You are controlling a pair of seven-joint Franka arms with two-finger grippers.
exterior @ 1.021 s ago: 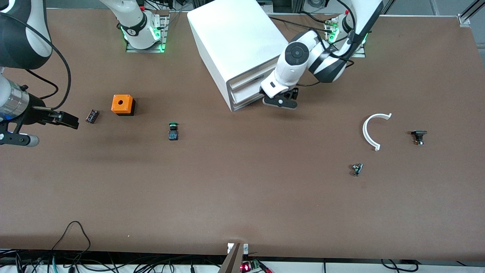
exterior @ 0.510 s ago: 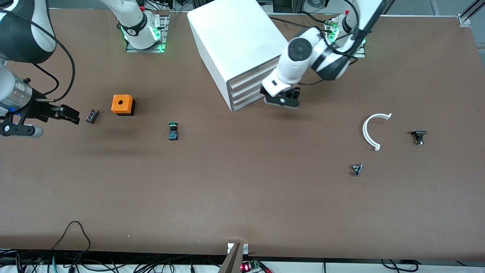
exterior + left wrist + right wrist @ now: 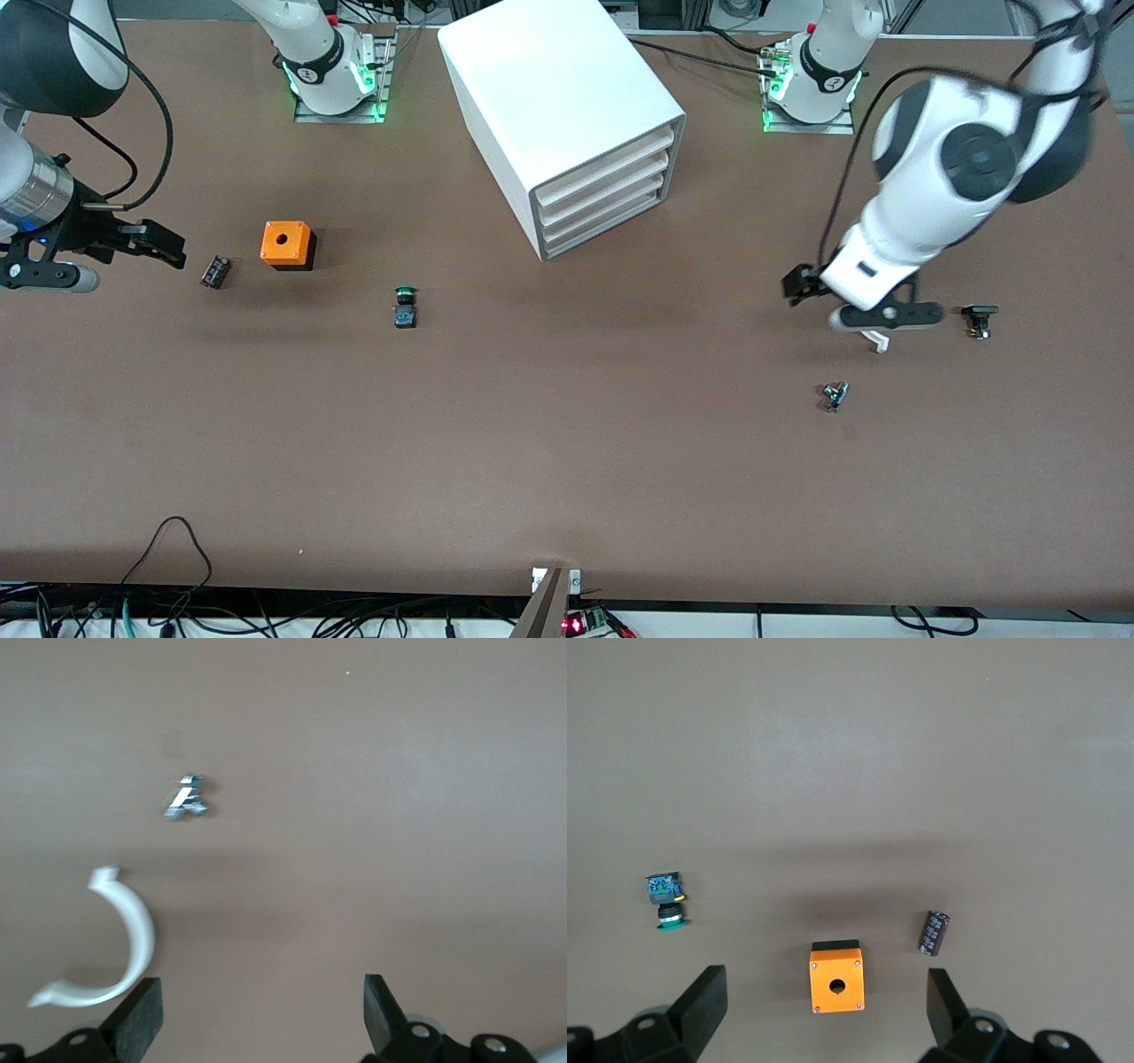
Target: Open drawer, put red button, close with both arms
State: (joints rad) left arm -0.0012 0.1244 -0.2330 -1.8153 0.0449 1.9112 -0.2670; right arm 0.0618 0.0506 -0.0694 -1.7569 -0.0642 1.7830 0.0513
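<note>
The white cabinet (image 3: 549,80) stands at the middle of the table near the arms' bases. Its four drawers (image 3: 609,188) all sit flush and shut. The red button is not in view in any frame. My left gripper (image 3: 797,285) is away from the cabinet, over the table beside a white arc piece (image 3: 124,939). In the left wrist view the gripper (image 3: 263,997) is open and empty. My right gripper (image 3: 164,250) is open and empty at the right arm's end, beside a dark capacitor (image 3: 215,271). It also shows in the right wrist view (image 3: 827,985).
An orange box with a hole (image 3: 287,244) and a green-capped button (image 3: 406,306) lie toward the right arm's end. A small metal part (image 3: 834,394) and a black part (image 3: 979,319) lie toward the left arm's end. The left hand covers most of the arc.
The left gripper pushed the slightly open drawer shut, then swung away from the cabinet front to over the arc piece. The right gripper drew back a little.
</note>
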